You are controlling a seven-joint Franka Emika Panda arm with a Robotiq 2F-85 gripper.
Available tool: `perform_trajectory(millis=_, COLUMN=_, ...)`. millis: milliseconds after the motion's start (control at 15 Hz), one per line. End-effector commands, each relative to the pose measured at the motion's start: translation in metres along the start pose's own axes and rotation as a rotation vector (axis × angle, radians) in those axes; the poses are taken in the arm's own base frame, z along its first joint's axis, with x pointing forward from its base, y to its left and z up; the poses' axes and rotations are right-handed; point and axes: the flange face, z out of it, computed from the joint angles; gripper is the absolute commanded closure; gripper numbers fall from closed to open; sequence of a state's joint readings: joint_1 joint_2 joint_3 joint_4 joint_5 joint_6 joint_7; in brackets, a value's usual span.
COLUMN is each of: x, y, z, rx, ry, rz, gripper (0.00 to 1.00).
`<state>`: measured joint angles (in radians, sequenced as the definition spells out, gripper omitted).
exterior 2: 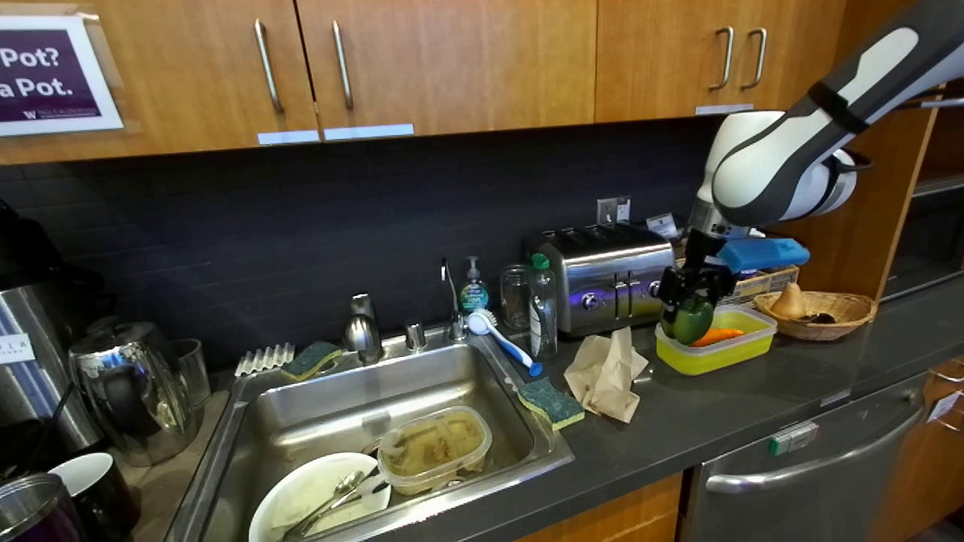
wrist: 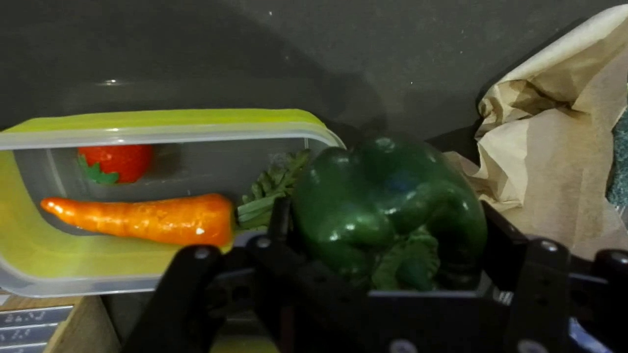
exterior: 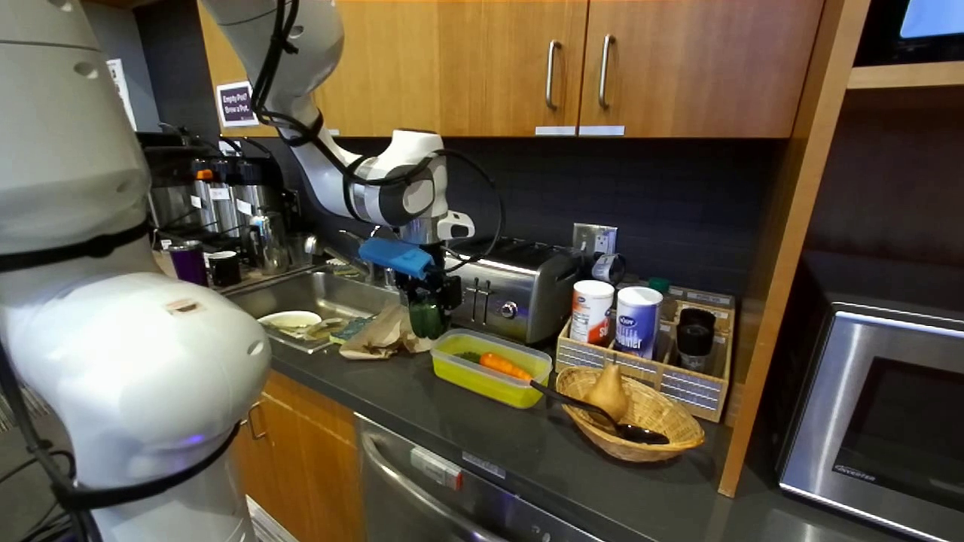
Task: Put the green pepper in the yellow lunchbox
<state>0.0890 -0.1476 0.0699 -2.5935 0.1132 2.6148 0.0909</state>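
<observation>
The green pepper [wrist: 387, 191] is between the black fingers of my gripper [wrist: 387, 215], which press on both its sides. In both exterior views the gripper [exterior: 431, 295] holds the pepper [exterior: 428, 320] raised at the sink-side end of the yellow lunchbox [exterior: 482, 382]. In an exterior view the pepper [exterior 2: 691, 322] overlaps the lunchbox rim [exterior 2: 708, 363]. In the wrist view it covers one end of the lunchbox [wrist: 171, 117]. The open lunchbox holds an orange carrot [wrist: 142, 218] with green leaves and a red strawberry-like item [wrist: 122, 162].
A steel toaster [exterior: 520, 301] stands behind the lunchbox. Crumpled brown paper [exterior 2: 606, 373] lies on its sink side. A wicker basket [exterior: 640, 446] with a pear and black spoon is on its other side. A divided box [exterior: 693, 391] with canisters stands behind the basket.
</observation>
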Motion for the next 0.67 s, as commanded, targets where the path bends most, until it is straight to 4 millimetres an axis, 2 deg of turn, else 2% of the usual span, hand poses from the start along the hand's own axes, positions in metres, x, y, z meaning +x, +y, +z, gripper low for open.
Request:
perform_trajectory(millis=0, x=-0.010, y=-0.002, z=0.001, rx=0.001, ry=-0.026, rz=0.004, gripper=0.37)
perform_trajectory(millis=267, x=-0.013, y=-0.017, z=0.019, rx=-0.023, ry=-0.112, rz=-0.060, gripper=0.37)
perform_trajectory(millis=600, x=-0.006, y=-0.035, z=0.031, rx=-0.055, ry=-0.172, rz=-0.145, gripper=0.37)
